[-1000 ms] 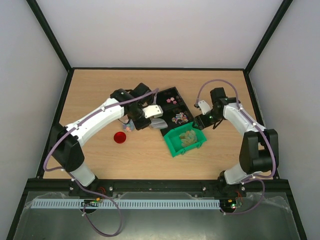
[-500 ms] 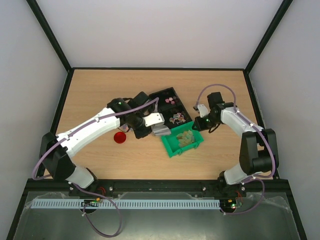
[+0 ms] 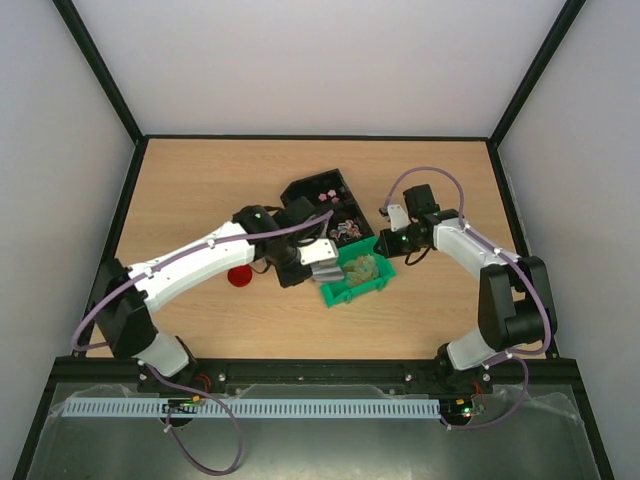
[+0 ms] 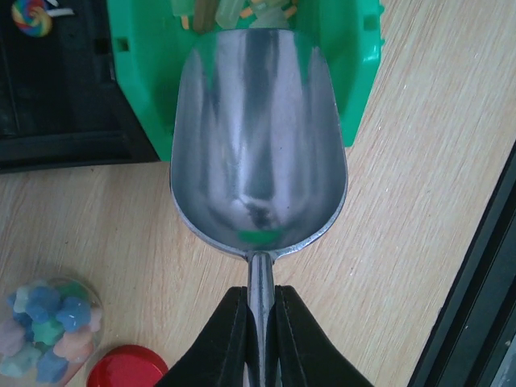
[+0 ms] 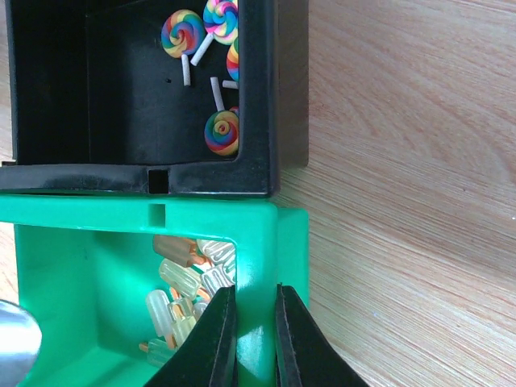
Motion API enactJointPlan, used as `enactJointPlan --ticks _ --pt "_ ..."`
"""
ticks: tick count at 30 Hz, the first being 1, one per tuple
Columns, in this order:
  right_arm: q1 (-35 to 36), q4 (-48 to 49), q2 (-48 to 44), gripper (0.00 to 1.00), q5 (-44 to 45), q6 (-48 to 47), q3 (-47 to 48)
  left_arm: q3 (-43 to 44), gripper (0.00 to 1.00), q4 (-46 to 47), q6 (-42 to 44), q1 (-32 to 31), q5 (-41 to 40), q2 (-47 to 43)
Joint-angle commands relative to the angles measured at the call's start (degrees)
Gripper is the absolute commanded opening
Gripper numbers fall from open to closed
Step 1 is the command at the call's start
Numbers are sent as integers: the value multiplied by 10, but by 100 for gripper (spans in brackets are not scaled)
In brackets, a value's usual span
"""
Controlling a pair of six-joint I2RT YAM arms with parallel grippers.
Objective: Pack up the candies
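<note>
The pale greenish-tan candies (image 5: 189, 282) lie heaped in one green bin (image 5: 72, 258), just left of the right gripper (image 5: 254, 295), which pinches the bin's wall. Beyond its tips, four swirl lollipops (image 5: 222, 133) sit in one black tray (image 5: 121, 121). The left gripper (image 4: 260, 305) clamps the handle of one silver scoop (image 4: 258, 137), whose lip is at the bin. To that gripper's left are one clear jar (image 4: 95, 310) of pastel candies (image 4: 44, 326) and one red lid (image 4: 125, 367) on the table (image 4: 427, 161). Both arms reach inward.
</note>
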Motion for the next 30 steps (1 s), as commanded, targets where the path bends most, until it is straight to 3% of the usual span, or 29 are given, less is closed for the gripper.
enactJointPlan --ticks 1,8,17,25,30 --pt "7 43 -9 1 8 17 -8 43 2 -47 10 -13 -59 41" --pt "12 39 -16 1 7 33 -6 130 2 -124 37 -37 -128 119" --pt "13 47 -29 1 4 51 -16 211 2 -193 68 -64 -98 203" --pt "14 49 -30 1 4 64 -21 234 2 -188 82 -69 -76 266" --pt "15 50 -28 1 5 69 -22 195 2 -102 75 -69 -30 261"
